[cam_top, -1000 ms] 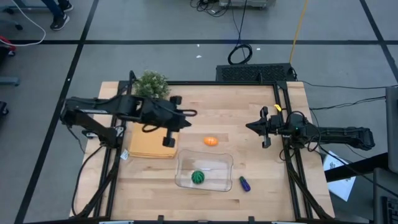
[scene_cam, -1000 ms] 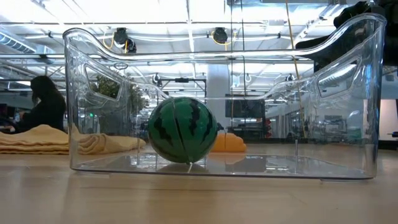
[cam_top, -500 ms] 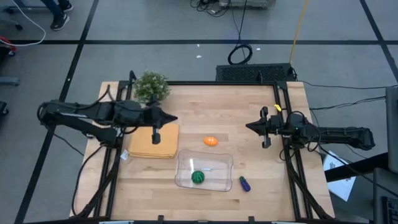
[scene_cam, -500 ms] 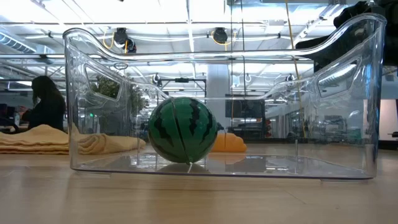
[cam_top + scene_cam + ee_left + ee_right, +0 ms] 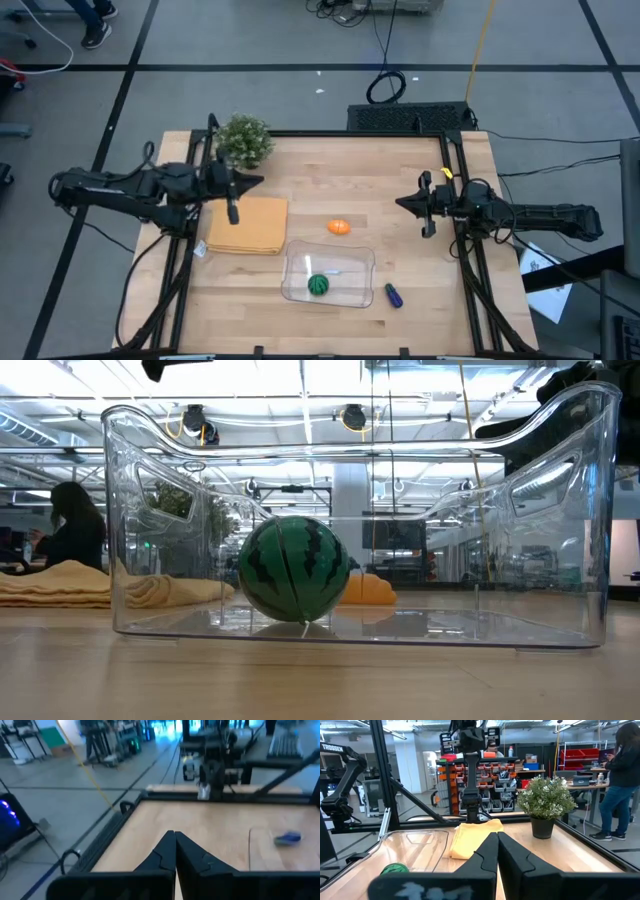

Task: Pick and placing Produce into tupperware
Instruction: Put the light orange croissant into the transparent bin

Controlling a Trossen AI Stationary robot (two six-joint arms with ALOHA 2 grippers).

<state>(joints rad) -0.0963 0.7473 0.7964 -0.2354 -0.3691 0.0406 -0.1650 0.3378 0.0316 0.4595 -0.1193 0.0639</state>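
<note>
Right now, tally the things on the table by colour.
Green: 2, the striped ball and the potted plant
Orange: 1, the oval
Blue-purple: 1, the elongated piece
Tan: 1, the pad
Clear: 1, the tupperware
Total: 6

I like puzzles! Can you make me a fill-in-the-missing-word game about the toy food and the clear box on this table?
1. The piece lying inside the tupperware is the green striped ____.
2. The orange oval sits on the ____, outside the tupperware.
3. The blue-purple piece lies just ____ the tupperware.
4. The left claw hangs over the tan ____.

Missing words: ball; table; outside; pad
</note>
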